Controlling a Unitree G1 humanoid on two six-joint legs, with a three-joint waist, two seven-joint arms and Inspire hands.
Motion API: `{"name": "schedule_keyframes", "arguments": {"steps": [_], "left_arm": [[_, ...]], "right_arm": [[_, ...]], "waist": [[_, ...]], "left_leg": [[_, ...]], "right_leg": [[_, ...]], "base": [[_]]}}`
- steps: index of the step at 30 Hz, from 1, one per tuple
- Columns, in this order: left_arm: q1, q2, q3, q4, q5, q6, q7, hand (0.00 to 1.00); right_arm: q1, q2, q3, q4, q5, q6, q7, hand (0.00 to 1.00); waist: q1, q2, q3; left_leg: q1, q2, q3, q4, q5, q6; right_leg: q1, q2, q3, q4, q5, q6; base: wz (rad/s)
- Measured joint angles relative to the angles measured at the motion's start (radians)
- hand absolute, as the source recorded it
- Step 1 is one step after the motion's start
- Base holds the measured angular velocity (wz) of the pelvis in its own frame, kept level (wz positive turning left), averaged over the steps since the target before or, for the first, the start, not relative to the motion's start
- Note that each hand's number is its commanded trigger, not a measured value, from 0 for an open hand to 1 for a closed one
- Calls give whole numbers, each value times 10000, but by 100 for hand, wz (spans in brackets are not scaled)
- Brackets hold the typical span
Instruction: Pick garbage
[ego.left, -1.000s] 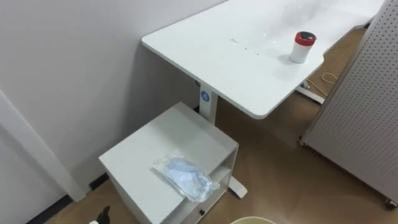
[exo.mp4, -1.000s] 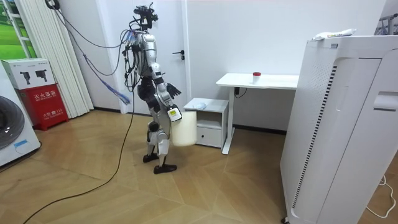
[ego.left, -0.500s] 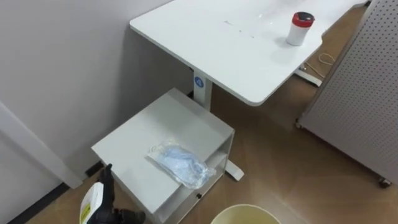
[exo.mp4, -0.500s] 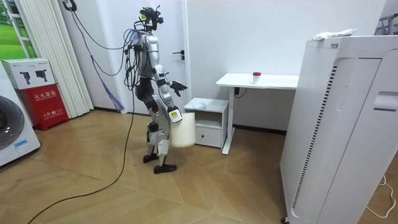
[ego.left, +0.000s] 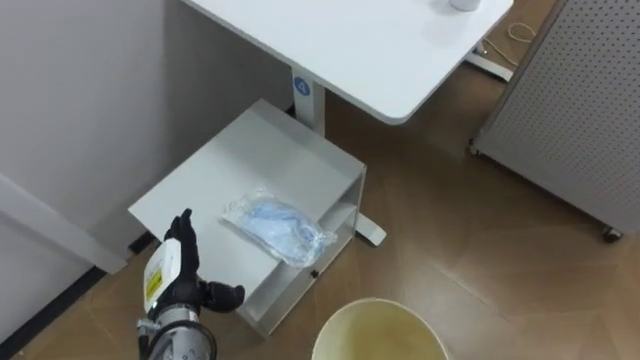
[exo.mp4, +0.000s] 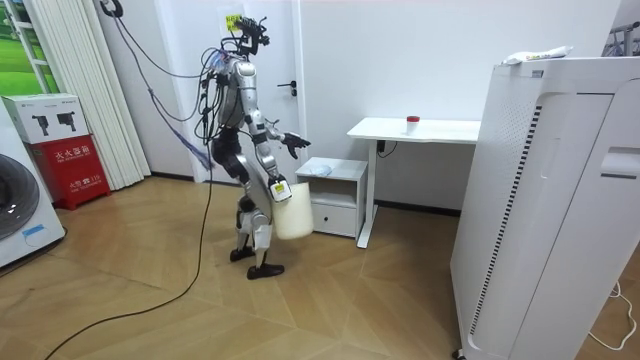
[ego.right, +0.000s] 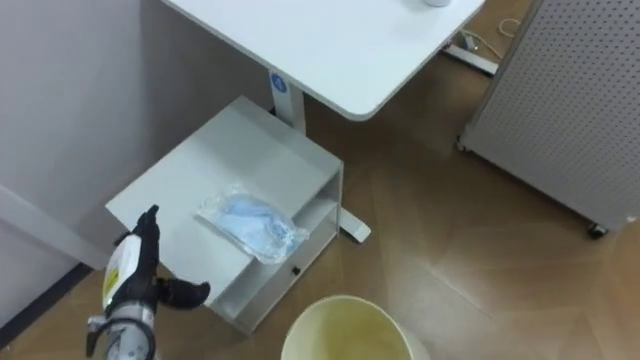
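A clear plastic bag with crumpled blue stuff inside (ego.left: 280, 228) lies on top of a low white cabinet (ego.left: 250, 160), near its front right edge. My left hand (ego.left: 172, 285) is open with straight fingers. It hovers at the cabinet's near left corner, a hand's width short of the bag, and touches nothing. A cream round bin (ego.left: 380, 330) hangs below and to the right of the cabinet, clear of the floor. In the room view my right hand (exo.mp4: 278, 188) grips the bin (exo.mp4: 295, 215) at its rim, while I stand facing the cabinet (exo.mp4: 335, 190).
A white desk (ego.left: 350, 50) stands just behind and above the cabinet, with a red-capped can (exo.mp4: 412, 122) on it. A perforated white panel (ego.left: 570, 100) on castors stands to the right. The grey wall runs along the left. Wooden floor lies between cabinet and panel.
My left hand has risen into the eye view and reached forward toward the cabinet. The head camera has tipped down, so more of the bin now shows. The bag has not moved.
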Motion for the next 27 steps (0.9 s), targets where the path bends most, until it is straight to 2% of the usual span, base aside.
{"name": "schedule_keyframes", "arguments": {"steps": [6,11,19,23,27], "left_arm": [[-348,-51,-83,13,24,-7,465,0],[-1036,-55,-264,175,230,-54,1225,0],[-1267,-117,-889,173,492,-54,1701,0],[-1384,-20,-1046,189,1113,-54,1896,0],[-1538,-46,-1099,354,1693,-56,1894,0]], "right_arm": [[-406,132,483,-60,407,-10,-161,100],[-870,219,612,-65,565,4,-270,100],[-876,238,1069,-120,1224,-3,24,100],[-872,229,1144,-393,1494,-132,154,100],[-868,277,1256,-443,1694,-262,142,100]], "waist": [[12,45,43],[-44,160,195],[-223,179,202],[-438,207,226],[-519,206,238]], "left_leg": [[-941,247,63,841,-185,-76],[-1606,276,123,1372,-233,-67],[-2305,362,136,1875,-306,-125],[-2875,402,110,2336,-410,-166],[-2975,493,135,2681,-568,-204]], "right_leg": [[-826,64,-29,489,29,-197],[-1508,10,-27,1018,5,-265],[-2199,25,-7,1469,-72,-415],[-2757,-10,-61,1930,-216,-521],[-2875,16,-20,2256,-382,-587]], "base": [[-7],[-1],[-1],[1],[-3]]}}
